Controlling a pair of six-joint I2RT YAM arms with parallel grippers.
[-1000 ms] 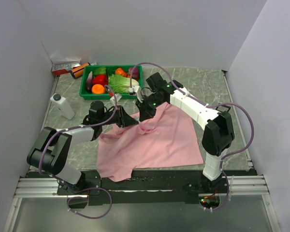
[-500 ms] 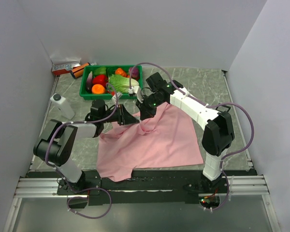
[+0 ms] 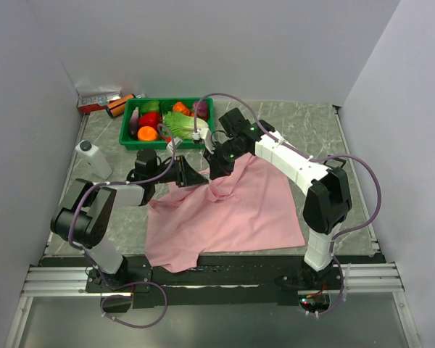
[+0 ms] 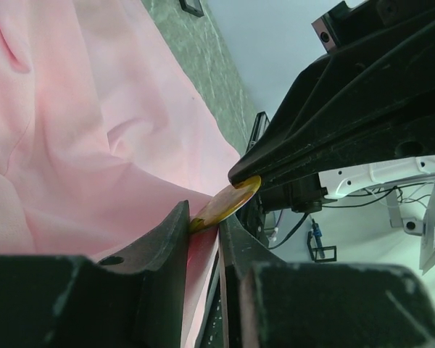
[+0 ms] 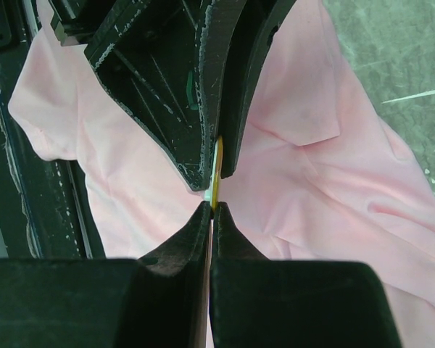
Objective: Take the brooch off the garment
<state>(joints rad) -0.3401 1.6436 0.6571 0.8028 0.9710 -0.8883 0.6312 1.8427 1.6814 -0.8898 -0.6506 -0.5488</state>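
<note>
The pink garment lies spread on the table, its far left part pulled up into a peak between the two grippers. The brooch is a thin yellow disc at that peak. My left gripper is shut on the disc's lower end, with pink cloth also in its gap. In the right wrist view the brooch shows edge-on. There my right gripper is shut, its tips pinching the disc's near edge. The left gripper meets it tip to tip. In the top view the left gripper and the right gripper almost touch.
A green basket full of vegetables stands just behind the grippers. A white bottle lies at the left edge. A box and a can sit in the far left corner. Walls close in on both sides.
The left arm's elbow has swung to the right and toward the back. Its jaws have closed slightly on the disc. The right arm and the cloth peak have stayed put.
</note>
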